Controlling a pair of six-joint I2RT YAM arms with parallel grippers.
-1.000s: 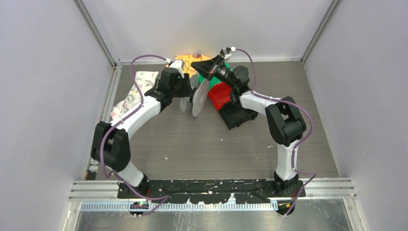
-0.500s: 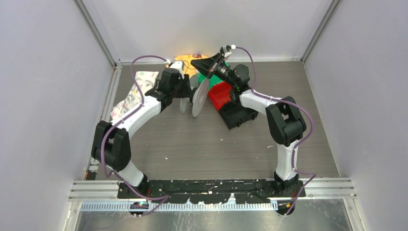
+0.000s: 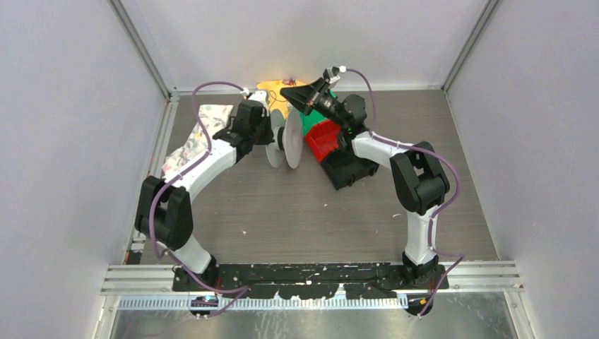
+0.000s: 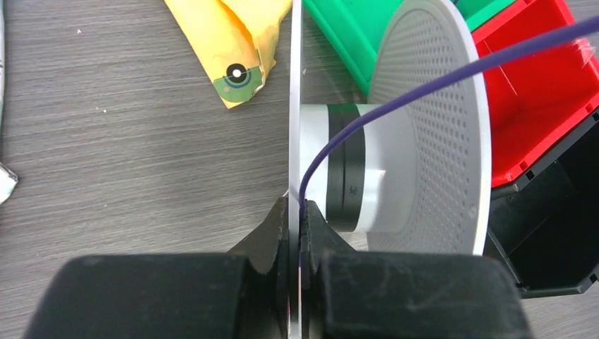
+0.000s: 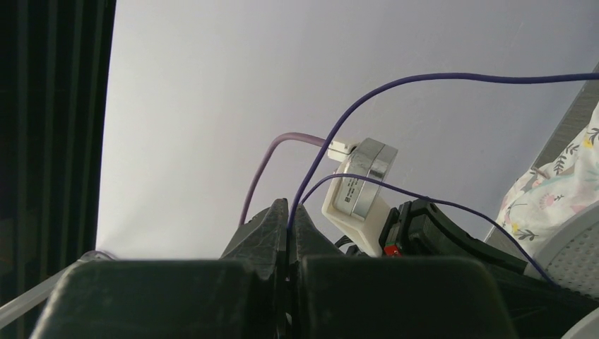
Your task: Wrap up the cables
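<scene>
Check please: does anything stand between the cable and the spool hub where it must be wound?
Nothing visible does. The cable passes in front of the hub of the spool, across the dark band there.

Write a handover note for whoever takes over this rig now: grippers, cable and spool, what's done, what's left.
Left gripper: shut on the near rim of the spool, which is held on edge.
Right gripper: shut on the cable, raised toward the back wall.
Done: no turns sit on the spool's core yet.
Left: loose cable runs from spool to right gripper; wind it on.
</scene>
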